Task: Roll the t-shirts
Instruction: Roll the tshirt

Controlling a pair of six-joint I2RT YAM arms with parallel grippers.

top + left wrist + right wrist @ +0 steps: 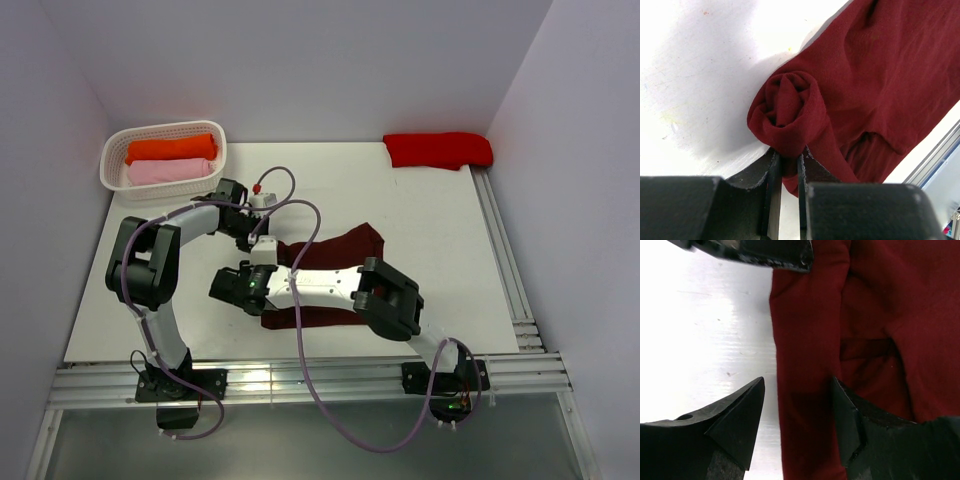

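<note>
Two pale walls (60,120) are flanking the white table (440,230); mid-table, the left gripper (788,167) is pinching the rolled end of the maroon t-shirt (880,75), the right gripper (797,385) is gaping astride its edge, bare tabletop lying leftward.

Robot lab booth: white walls (300,60), aluminium rail frame (350,378).

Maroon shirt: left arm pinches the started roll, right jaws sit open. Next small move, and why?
Probably close the right gripper: its open fingers straddle the folded edge of the maroon shirt, while the left gripper pinches the roll, so both could then roll evenly.
</note>
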